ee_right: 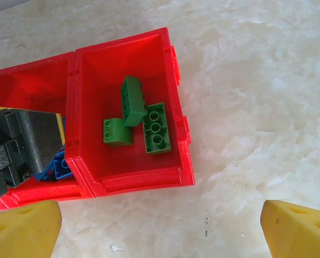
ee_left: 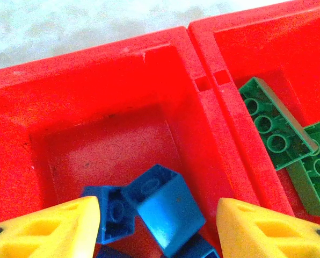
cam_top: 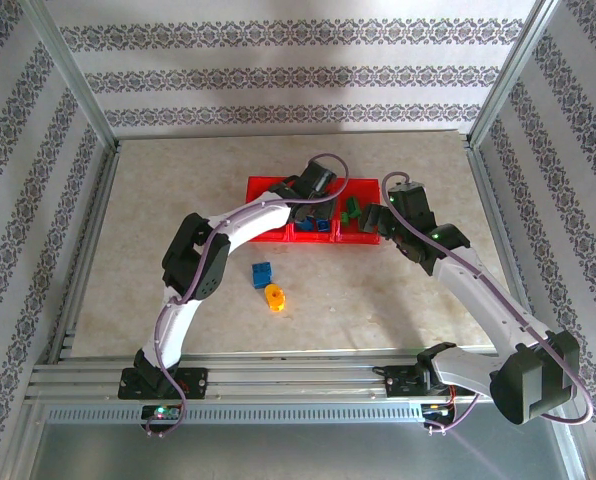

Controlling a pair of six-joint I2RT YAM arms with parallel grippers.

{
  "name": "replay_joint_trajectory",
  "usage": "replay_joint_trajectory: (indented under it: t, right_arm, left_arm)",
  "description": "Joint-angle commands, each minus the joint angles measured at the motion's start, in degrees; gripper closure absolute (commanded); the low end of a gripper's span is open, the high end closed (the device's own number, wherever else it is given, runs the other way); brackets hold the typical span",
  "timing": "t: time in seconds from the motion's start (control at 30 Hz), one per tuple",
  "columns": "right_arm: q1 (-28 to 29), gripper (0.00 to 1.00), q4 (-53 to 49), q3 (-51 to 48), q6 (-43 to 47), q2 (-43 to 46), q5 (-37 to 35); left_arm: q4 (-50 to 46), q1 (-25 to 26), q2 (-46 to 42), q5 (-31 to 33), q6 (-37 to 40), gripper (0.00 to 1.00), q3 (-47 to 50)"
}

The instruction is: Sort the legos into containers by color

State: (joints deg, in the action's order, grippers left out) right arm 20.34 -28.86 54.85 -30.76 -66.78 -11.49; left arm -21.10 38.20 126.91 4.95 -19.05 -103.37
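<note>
Plastic legos point(ee_right: 133, 102) look light, stiff, slick; I'd pinch the blue brick point(cam_top: 262, 273) and yellow-orange brick point(cam_top: 274, 297) on the counter point(cam_top: 378, 300) across flat sides. I have the left gripper point(ee_left: 157, 203) spread over the middle compartment of the red tray point(ee_left: 85, 75), the right gripper point(ee_right: 159, 209) wide apart, empty

No writing can be read (not even on the red tray point(ee_left: 95, 86)).

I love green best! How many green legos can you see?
3, all in the right-end compartment of the red tray: a long dark one, a studded one beside it, and a small lighter one on its other side. None seem hidden there.
</note>
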Motion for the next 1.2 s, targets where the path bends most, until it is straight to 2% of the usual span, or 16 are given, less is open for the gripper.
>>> replay_joint_trajectory:
  t: [0.0,0.23,0.43,0.63,0.73,0.77,0.8,0.83,1.0,1.17]
  right_arm:
    - [-0.51,0.05,0.72,-0.45,-0.45,0.94,0.50]
    - [-0.56,0.05,0.74,-0.32,-0.38,1.22,1.05]
    - [-0.54,0.05,0.91,-0.10,-0.78,1.00,1.81]
    - [-0.48,0.06,0.82,-0.01,-1.16,0.21,2.43]
    - [-0.39,0.06,1.00,-0.13,-1.39,-0.57,2.60]
    - [-0.39,0.05,1.15,-0.10,-1.49,-0.95,2.61]
    - [-0.39,0.04,1.26,-0.09,-1.64,-1.29,2.56]
    - [-0.39,0.04,1.42,-0.09,-1.71,-1.62,2.61]
    - [-0.05,0.02,2.85,-0.02,-1.93,-3.06,3.04]
    - [0.31,0.02,3.81,-0.01,-2.11,-4.47,3.45]
  left_arm:
    - [-1.62,0.74,-2.26,1.03,0.68,0.41,-0.89]
    - [0.72,0.83,-9.09,1.09,-0.49,0.40,4.31]
    - [2.17,1.17,-18.50,1.18,-2.59,0.38,14.73]
    - [-0.10,3.58,-30.53,6.36,-5.26,0.28,29.72]
    - [-2.68,5.21,-36.72,9.92,-7.99,0.17,37.02]
    - [-3.90,5.84,-38.66,10.85,-9.36,0.12,39.25]
    - [-5.23,6.45,-40.39,11.66,-10.77,0.03,41.20]
    - [-6.33,7.06,-41.78,11.99,-11.95,0.00,42.70]
    - [-10.46,11.49,-46.61,13.22,-18.61,0.00,48.96]
    - [-10.21,14.54,-45.24,11.99,-21.84,0.00,51.19]
